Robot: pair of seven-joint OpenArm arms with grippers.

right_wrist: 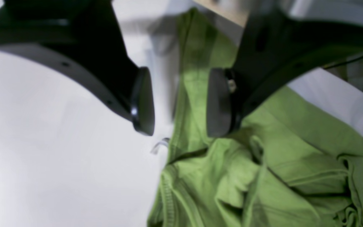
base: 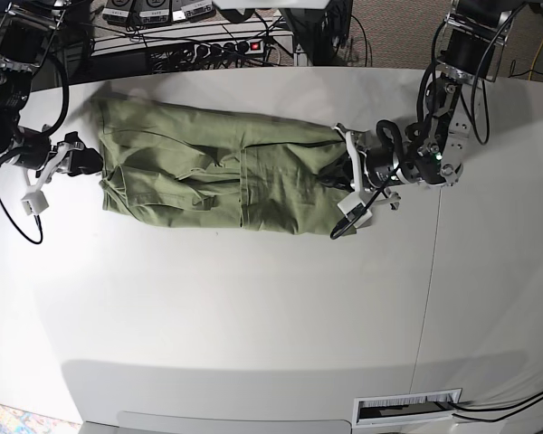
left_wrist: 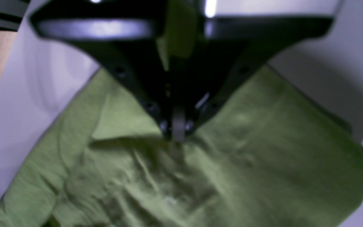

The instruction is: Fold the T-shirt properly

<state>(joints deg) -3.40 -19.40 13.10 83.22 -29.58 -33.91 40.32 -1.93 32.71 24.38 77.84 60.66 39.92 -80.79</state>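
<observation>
**Shirt stretched between my two grippers on the table**

While the T-shirt (base: 217, 176) is lying lengthwise across the far half of the white table (base: 253, 325), I am reaching toward it from both ends. In the base view it is forming a long, narrow, wrinkled green band, with its sides turned in over the middle.

My left gripper (left_wrist: 177, 130) is sitting at the shirt's end on the right of the base view (base: 348, 176). Through the left wrist camera, its black jaws are meeting at a point with green cloth running up between them, so I am pinching a fold of the shirt there. Beyond the pinch, the cloth is spreading out in soft creases, with a flat folded flap showing just beside the jaw tips.

My right gripper (right_wrist: 180, 101) is moving at the shirt's opposite end, on the left of the base view (base: 83, 165). Through the right wrist camera, its two dark pads (right_wrist: 143, 101) are standing well apart, so this gripper is gaping with nothing between the pads but air. One pad is hanging over bare table beside the shirt's edge, and the other is hovering over the cloth itself. I cannot tell whether that pad is touching the fabric. Just past the pads, the shirt is bunching into deeper folds, with a stitched hem showing along its edge.
</observation>
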